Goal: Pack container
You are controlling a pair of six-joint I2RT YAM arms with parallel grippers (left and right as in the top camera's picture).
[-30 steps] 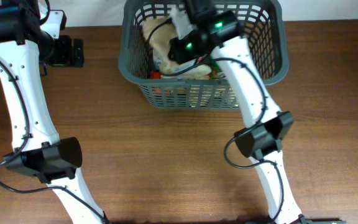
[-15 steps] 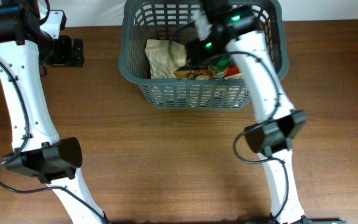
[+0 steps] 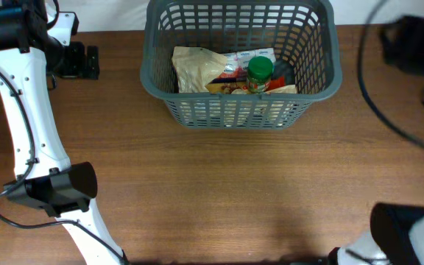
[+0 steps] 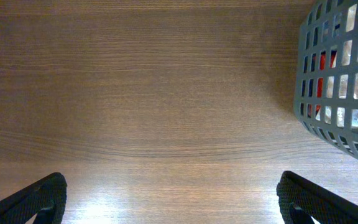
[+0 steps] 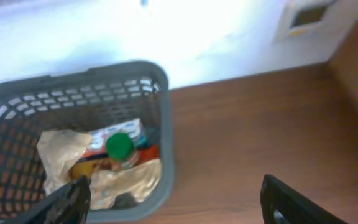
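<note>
The container (image 3: 147,51), a big dark grey lattice basket, stands at the back middle of the table. Inside lie a beige bag (image 3: 193,68), a green-lidded jar (image 3: 260,71) and flat packets (image 3: 234,62). My right gripper (image 5: 179,205) is open and empty, high up and to the right of the container (image 5: 164,124); overhead it is a dark blur (image 3: 412,46) at the far right. The jar (image 5: 120,149) shows in the right wrist view too. My left gripper (image 4: 173,202) is wide open over bare wood, with the container's wall (image 4: 340,74) to its right.
The left gripper (image 3: 79,60) hovers near the table's back left edge. A white wall runs behind the table (image 5: 197,37). The wooden tabletop (image 3: 219,191) stretches in front of the container. The right arm's cables (image 3: 389,118) cross the right side.
My right gripper opened, rose out of the container and swung away to the right, leaving the green-lidded jar inside. The left arm has not moved.
</note>
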